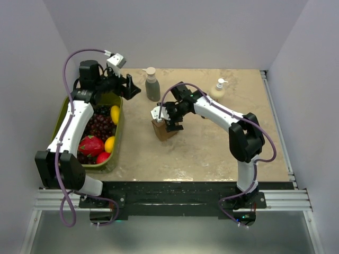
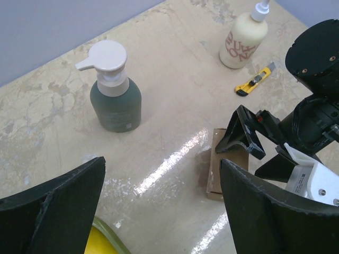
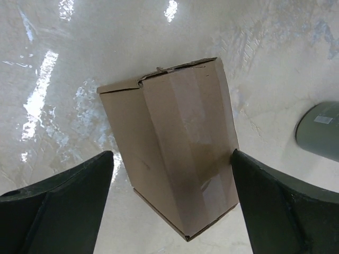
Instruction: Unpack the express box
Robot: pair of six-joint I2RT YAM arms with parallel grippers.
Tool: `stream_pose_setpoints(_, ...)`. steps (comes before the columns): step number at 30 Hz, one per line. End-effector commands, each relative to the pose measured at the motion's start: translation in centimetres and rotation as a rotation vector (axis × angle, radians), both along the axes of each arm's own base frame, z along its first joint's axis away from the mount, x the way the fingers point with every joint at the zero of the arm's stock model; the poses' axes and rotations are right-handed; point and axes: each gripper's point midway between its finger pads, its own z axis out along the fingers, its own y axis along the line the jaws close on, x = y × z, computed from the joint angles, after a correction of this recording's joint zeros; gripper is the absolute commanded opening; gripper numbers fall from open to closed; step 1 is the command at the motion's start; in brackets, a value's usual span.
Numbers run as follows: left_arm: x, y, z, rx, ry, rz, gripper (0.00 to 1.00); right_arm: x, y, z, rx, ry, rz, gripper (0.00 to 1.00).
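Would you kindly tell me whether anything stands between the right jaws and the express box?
Nothing visible does. The jaws of the right arm hang open directly above the express box, with no object between them. The green pump bottle stands apart on the table.

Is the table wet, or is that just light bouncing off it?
Likely just glare: in the left wrist view, white streaks cross the glossy table beside the box; in the right wrist view, bright patches sit upper left, box sharp; the top view is evenly lit.
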Motion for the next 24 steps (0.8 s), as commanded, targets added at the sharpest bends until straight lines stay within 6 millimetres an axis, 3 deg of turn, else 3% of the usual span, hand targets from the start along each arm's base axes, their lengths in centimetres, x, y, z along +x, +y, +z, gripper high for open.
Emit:
stream_pose_setpoints(1,-0.5,-0.3,1.0,-0.038,-0.028,-0.021,0.92,0.8,-0.6,-1.1,-0.044,0.008,-0.081,0.91)
stream_pose_setpoints(2,-0.6,-0.3,0.9,-0.040,-0.026,-0.027,0.93,0.8,-0.5,-2.1,-0.050,0.050,-0.114,0.88)
stream_pose_setpoints(3,-0.6,-0.4,0.9,-0.043,-0.027,-0.034,0.93,1.5,0.0,-1.5,-0.032,0.088,-0.187,0.86)
stream_pose_setpoints(5,-0.8,-0.8,0.7,-0.056,-0.016,-0.053,0.93,0.6,-0.4,-3.5,-0.075,0.220,-0.211,0.77)
stream_pose_setpoints(7,-0.8,-0.9,0.4,-0.066,0.000,-0.053,0.92,0.7,-0.2,-3.4,-0.075,0.285,-0.270,0.67)
stream_pose_setpoints(13,-1.0,-1.0,-0.3,-0.076,0.017,-0.060,0.92,-0.1,-0.1,-3.8,-0.039,0.384,-0.412,0.58)
stream_pose_setpoints(16,-1.1,-1.2,-0.6,-0.087,0.030,-0.068,0.92,-1.6,-1.0,-5.7,-0.097,0.617,-0.525,0.52)
stream_pose_setpoints(19,-1.1,-1.5,-1.0,-0.103,0.050,-0.078,0.92,-2.0,-1.8,-6.7,-0.106,0.896,-0.673,0.50)
stream_pose_setpoints(20,-1.2,-1.5,-1.2,-0.105,0.053,-0.083,0.92,-1.2,-2.5,-6.6,-0.081,0.925,-0.724,0.50)
stream_pose_setpoints(21,-1.3,-1.6,-1.3,-0.106,0.053,-0.087,0.92,-1.6,-3.0,-6.9,-0.088,0.939,-0.751,0.51)
stream_pose_setpoints(24,-1.8,-1.8,-2.0,-0.129,0.091,-0.085,0.92,0.4,-4.3,-5.2,-0.063,0.776,-0.810,0.63)
